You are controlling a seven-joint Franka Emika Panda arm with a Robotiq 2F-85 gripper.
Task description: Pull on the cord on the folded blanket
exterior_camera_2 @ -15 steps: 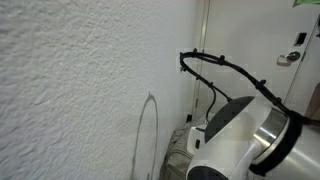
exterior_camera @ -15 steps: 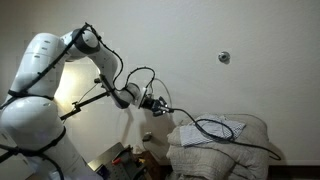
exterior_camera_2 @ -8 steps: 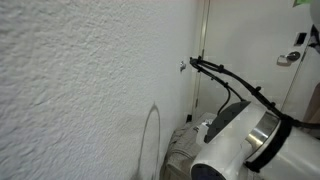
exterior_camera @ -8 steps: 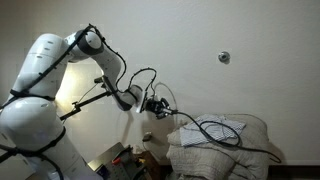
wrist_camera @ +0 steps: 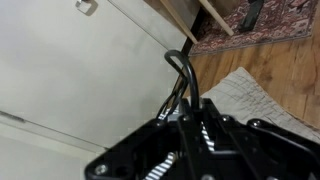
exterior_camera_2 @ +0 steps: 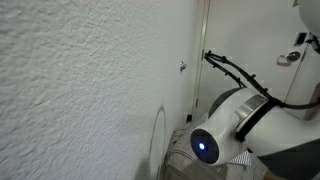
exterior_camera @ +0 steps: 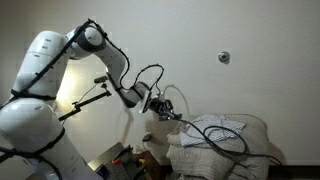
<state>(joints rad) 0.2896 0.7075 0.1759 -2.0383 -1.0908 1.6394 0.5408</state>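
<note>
Where the white arm reaches out in an exterior view, there is open air all around the gripper. The bare wall is behind it, and nothing is close above or below it. The gripper hangs just past the near edge of the folded blanket, a bit higher than its top. Low down beside that edge sits some clutter.

The blanket is a big soft pile, off-white and wrinkly, with a paler patch on top. It is far wider than the gripper.

The cord is thin and black. One part runs up to the gripper in a tight line. The rest lies in an oval loop on top of the blanket, with a tail going off toward the far edge.

In the wrist view the gripper has its fingers pinched close on the cord, which sticks up between them in a small bend. The blanket shows beside it, with wood floor and a patterned rug farther off.

In an exterior view a bumpy white wall fills one side. The arm's round joint, with a blue light on it, sits close to that wall. A black cable runs along the arm.
</note>
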